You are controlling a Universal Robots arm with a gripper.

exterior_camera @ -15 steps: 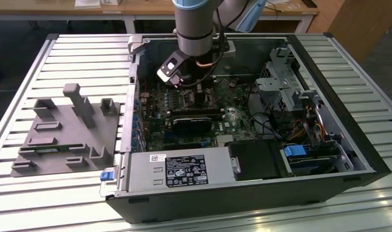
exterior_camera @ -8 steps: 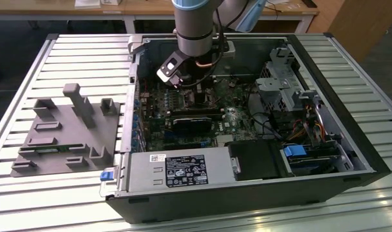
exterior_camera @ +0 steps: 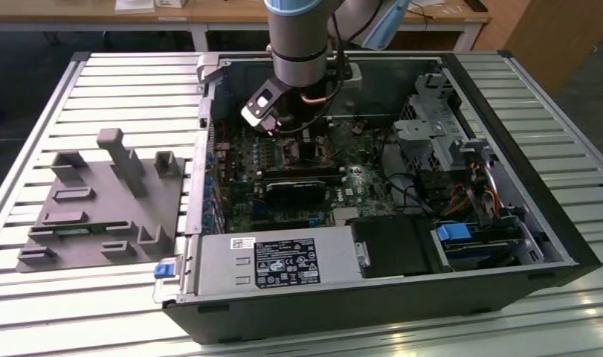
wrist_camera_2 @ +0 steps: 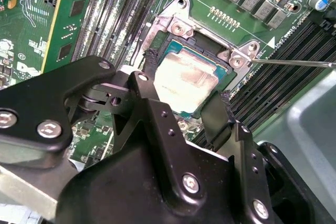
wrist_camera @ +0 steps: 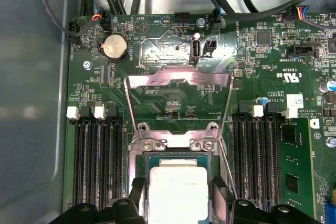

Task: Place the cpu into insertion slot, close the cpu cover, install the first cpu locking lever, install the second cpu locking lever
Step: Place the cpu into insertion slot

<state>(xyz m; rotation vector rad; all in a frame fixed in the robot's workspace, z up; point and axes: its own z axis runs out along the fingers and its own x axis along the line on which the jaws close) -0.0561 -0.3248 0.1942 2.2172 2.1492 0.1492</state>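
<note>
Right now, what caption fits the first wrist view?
Gripper straddles the cpu at the insertion slot; cpu cover hinged open.

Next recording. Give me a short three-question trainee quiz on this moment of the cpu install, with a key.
1. True or false: the cpu cover is closed over the cpu.
2. The gripper is nearest to: A the cpu; B the coin battery; C the power supply.
3. In the exterior view, on which side of the computer case does the grey fixture plate lie?

Key: 1 false, the cover stands open and the cpu lies in the insertion slot. 2 A. 3 the exterior view's left.
</note>
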